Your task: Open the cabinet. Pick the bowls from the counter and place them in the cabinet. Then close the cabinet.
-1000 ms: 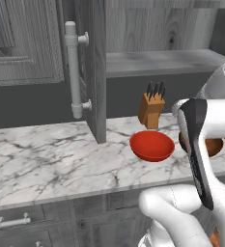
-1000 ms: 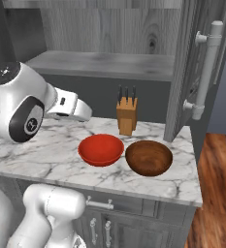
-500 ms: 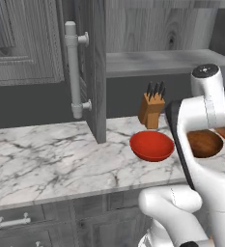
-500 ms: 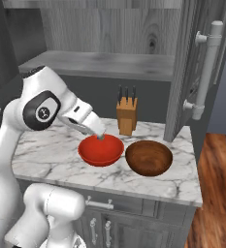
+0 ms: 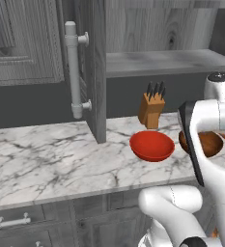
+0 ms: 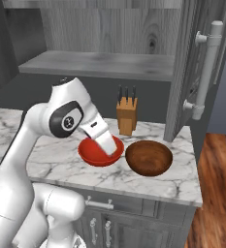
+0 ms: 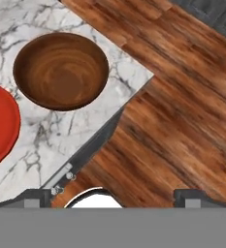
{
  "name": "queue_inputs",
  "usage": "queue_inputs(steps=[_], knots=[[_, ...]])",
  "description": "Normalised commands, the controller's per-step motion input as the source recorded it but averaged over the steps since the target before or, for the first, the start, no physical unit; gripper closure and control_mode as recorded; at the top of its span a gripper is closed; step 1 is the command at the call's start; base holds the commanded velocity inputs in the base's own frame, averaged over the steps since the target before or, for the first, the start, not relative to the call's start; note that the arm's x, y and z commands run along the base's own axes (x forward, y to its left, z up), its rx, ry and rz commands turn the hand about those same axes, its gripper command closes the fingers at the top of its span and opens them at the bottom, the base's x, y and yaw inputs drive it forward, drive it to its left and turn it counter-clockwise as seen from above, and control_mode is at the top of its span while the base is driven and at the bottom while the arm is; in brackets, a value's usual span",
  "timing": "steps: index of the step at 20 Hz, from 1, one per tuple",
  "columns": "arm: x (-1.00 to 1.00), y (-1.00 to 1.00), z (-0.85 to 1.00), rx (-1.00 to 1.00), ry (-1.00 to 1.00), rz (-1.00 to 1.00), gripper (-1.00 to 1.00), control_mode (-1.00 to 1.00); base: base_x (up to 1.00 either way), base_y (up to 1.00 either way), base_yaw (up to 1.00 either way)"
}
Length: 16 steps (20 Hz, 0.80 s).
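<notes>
The cabinet (image 5: 162, 43) stands open, one door (image 5: 95, 72) swung out at the left and the other door (image 6: 185, 68) at the right, showing its grey shelf (image 6: 100, 64). On the counter (image 5: 51, 159) sit the red bowl (image 5: 152, 144) and, to its right, the brown wood bowl (image 6: 149, 157). My arm's white end link (image 6: 100, 136) hangs in front of the red bowl (image 6: 92, 154). In the hand view my gripper (image 7: 113, 197) is open and holds nothing. It looks down from above on the brown bowl (image 7: 61, 70), with the red bowl (image 7: 0, 123) at the left edge.
A tan knife block (image 5: 151, 108) stands behind the bowls against the wall. Long silver bar handles (image 5: 74, 72) (image 6: 205, 72) stick out from the open doors. The counter's right corner (image 7: 134, 80) ends just past the brown bowl, with wooden floor (image 7: 182, 97) beyond it.
My arm has swung down and rightward from high at the left, until its end is over the bowls. The bowls and cabinet doors have not moved.
</notes>
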Motion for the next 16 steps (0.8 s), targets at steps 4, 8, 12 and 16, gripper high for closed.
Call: queue_inputs(steps=[4, 8, 12, 16], knots=[[0.00, -0.17, -0.46, 0.09, -0.16, -0.17, -1.00, -1.00, 0.00, 0.00, 0.00], [0.00, -0.25, -0.44, 0.09, -0.15, -0.20, -1.00, -1.00, 0.00, 0.00, 0.00], [0.02, -0.26, -0.30, 0.10, -0.04, -0.12, -1.00, -1.00, 0.00, 0.00, 0.00], [0.12, -0.32, -0.29, 0.12, 0.00, -0.11, -1.00, -1.00, 0.00, 0.00, 0.00]])
